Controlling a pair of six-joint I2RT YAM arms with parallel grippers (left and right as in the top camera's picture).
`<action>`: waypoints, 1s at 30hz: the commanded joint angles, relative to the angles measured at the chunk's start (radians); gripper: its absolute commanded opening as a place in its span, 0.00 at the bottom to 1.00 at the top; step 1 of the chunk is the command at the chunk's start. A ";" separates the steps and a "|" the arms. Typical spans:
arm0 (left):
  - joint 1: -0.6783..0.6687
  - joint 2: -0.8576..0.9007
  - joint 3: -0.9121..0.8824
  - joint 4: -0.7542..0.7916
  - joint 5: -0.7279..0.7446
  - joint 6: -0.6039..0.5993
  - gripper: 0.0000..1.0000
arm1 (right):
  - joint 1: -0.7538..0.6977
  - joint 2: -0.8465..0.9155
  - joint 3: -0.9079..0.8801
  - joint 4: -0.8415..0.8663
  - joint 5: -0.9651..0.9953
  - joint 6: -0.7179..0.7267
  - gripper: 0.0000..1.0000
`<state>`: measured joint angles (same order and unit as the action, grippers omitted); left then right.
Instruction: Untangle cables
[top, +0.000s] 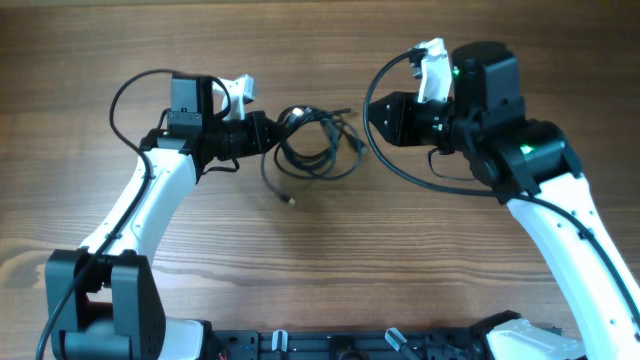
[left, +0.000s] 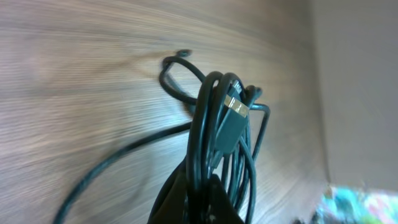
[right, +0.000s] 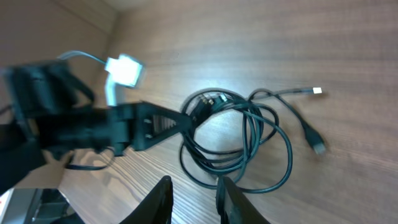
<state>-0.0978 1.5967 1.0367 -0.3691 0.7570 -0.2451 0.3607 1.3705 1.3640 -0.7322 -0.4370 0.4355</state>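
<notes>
Clenched jaws on the left gripper (top: 272, 132) pinch several strands of the cables (top: 315, 140) at the bundle's left edge in the overhead view. In the left wrist view the dark fingers (left: 193, 199) sit at the bottom centre of the frame, with the black strands rising out of them in long loops. A silvery plug (left: 236, 107) lies against those loops just right of centre.

Jaws on the right gripper (right: 194, 183) stand parted at the bottom of the right wrist frame. Bare wood shows between the two fingers, and they grasp nothing. They hang just below the coil without touching it.

Overhead, the cables hang as a loose coil in the upper middle of the frame, between the two grippers, above the wooden table (top: 400, 250). One thin tail (top: 291, 200) trails down and to the left of the coil. From the right wrist, two further ends reach towards the right of the frame, one with a pale plug tip (right: 318, 91) and one with a darker plug (right: 317, 146).
</notes>
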 joint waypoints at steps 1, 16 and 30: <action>0.005 -0.059 0.013 0.083 0.259 0.093 0.04 | 0.001 0.033 0.004 -0.020 -0.021 -0.061 0.38; 0.005 -0.211 0.013 0.090 0.326 0.081 0.04 | 0.003 0.081 0.003 -0.032 0.045 -0.070 0.58; 0.005 -0.210 0.013 -0.227 0.244 0.080 0.04 | 0.043 0.216 0.003 -0.098 -0.147 -0.743 0.63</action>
<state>-0.0978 1.4094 1.0382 -0.5644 0.9844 -0.1764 0.3756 1.5303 1.3636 -0.8238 -0.5289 -0.0959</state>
